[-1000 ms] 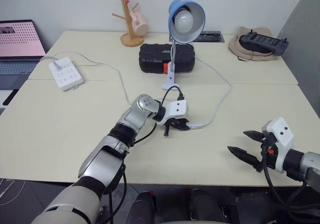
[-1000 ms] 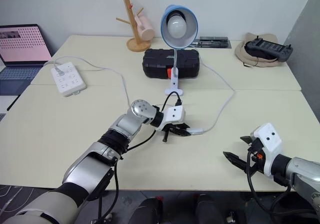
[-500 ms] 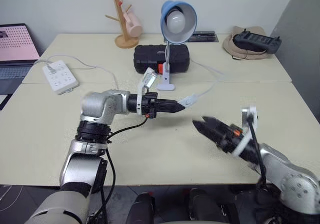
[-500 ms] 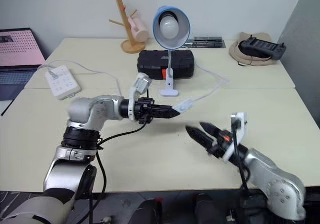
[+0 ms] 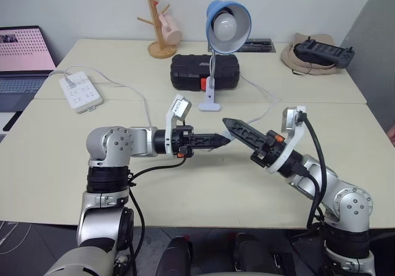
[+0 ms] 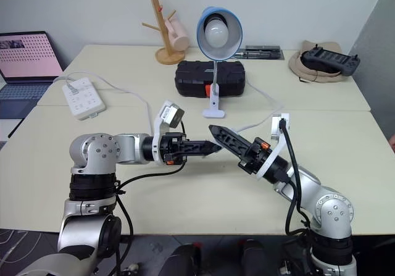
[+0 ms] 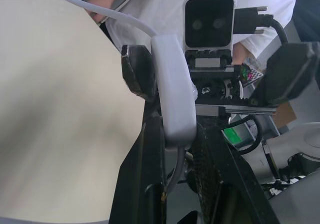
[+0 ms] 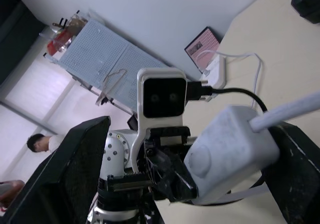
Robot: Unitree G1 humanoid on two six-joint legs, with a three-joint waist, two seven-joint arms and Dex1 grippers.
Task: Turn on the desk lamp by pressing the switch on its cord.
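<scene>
Above table (image 5: pixel 62 158), left end effector (image 5: pixel 223 139) holds switch (image 7: pixel 172 91) level toward right end effector (image 5: pixel 229 124)

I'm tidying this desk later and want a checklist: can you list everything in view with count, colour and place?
desk lamp: one, blue shade, white bulb, unlit, far middle of the table
cord: one, white, from the lamp round to the switch
switch: one, white, lifted off the table
toolbox: one, black, behind the lamp's base
power strip: one, white, far left
mug stand: one, wooden, a pink mug on it, far edge
laptop: one, pink screen, left of the table
controller: one, black, on a tan hat, far right
left hand: black fingers shut on the switch
right hand: black fingers open, either side of the switch
</scene>
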